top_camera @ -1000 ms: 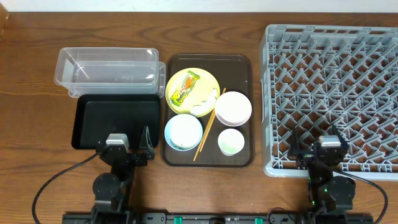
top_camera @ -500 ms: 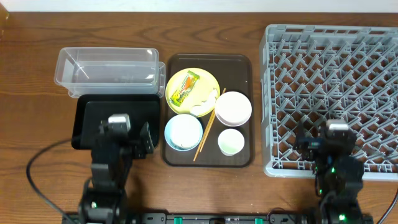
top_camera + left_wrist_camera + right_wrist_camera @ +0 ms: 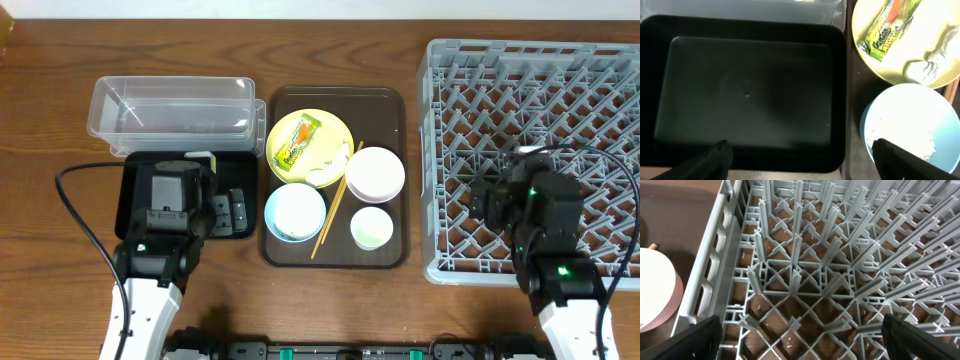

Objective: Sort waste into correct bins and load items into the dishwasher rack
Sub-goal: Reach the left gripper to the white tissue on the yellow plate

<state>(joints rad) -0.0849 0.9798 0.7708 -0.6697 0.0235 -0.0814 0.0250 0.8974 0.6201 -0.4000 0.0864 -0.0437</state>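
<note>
The brown serving tray (image 3: 388,105) holds a yellow plate (image 3: 322,128) with a green-and-yellow wrapper (image 3: 298,142) and white tissue (image 3: 334,160). It also holds a white bowl (image 3: 375,173), a light-blue bowl (image 3: 295,212), a pale cup (image 3: 371,228) and chopsticks (image 3: 330,215). In the left wrist view the blue bowl (image 3: 900,110) holds whitish grains (image 3: 922,145). The clear tub (image 3: 170,115) and black tray (image 3: 135,185) lie at the left. My left gripper (image 3: 805,165) is open and empty over the black tray (image 3: 745,85). My right gripper (image 3: 805,345) is open and empty over the grey rack (image 3: 560,100).
The left wrist view also shows the wrapper (image 3: 890,25) and tissue (image 3: 927,60) on the plate (image 3: 945,20). The rack's upright tines (image 3: 800,235) stand under the right gripper, with its left wall (image 3: 715,265) beside the white bowl (image 3: 652,290). Cables trail from both arms.
Both arms have moved away from the table's front edge. The left arm now hangs over the black tray and the right arm over the rack's front left part.
</note>
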